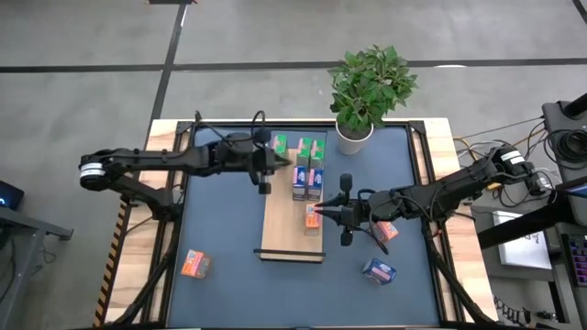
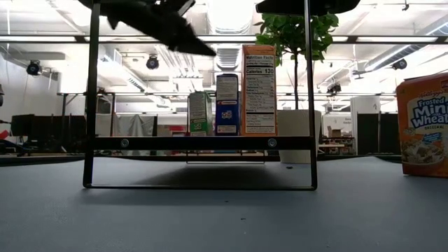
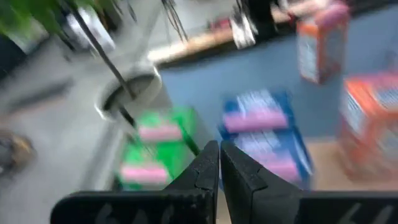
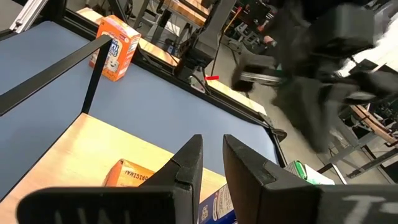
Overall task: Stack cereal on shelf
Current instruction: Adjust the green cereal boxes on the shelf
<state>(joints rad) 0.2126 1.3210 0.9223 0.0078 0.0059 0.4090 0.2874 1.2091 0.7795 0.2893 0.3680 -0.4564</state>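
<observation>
The shelf (image 1: 284, 229) is pale, light-coloured wood with a dark strip (image 1: 292, 258) along one short end, and it stands raised above a slate-blue table mat (image 1: 220, 284) on a black frame. Around the mat runs a light wood table frame (image 1: 156, 137) edged with black rails. On the shelf stand green cereal boxes (image 1: 303, 147) with pinkish label patches, blue-purple boxes (image 1: 306, 179) with pink and white print, and an orange-red box (image 1: 313, 216). Another orange-red box (image 1: 193, 264) sits on the mat (white lettering shows on it in the low view), and a blue-purple one (image 1: 378, 269) too. Both arms are black. The plant (image 1: 370, 82) is leafy green in a white pot (image 1: 353, 139).
</observation>
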